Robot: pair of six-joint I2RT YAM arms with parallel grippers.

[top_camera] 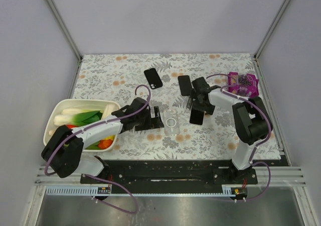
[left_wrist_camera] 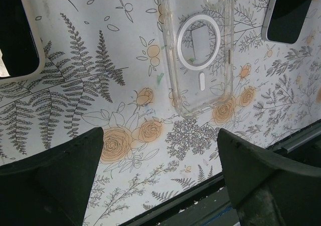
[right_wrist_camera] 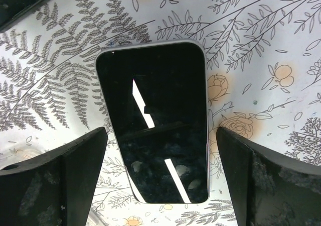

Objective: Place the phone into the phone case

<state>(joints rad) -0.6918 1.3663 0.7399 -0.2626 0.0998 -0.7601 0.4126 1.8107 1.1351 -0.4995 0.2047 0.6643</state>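
On the table (top_camera: 125,65), the case (top_camera: 172,121) lies at the phone's (right_wrist_camera: 155,125) 9 o'clock; left gripper (left_wrist_camera: 159,145) and right gripper (right_wrist_camera: 160,140) both gape.

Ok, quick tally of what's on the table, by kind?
Dark phones: 3 (the far-left one may be a black case)
Clear phone case: 1
Purple bag: 1
White basket of vegetables: 1
Total: 6
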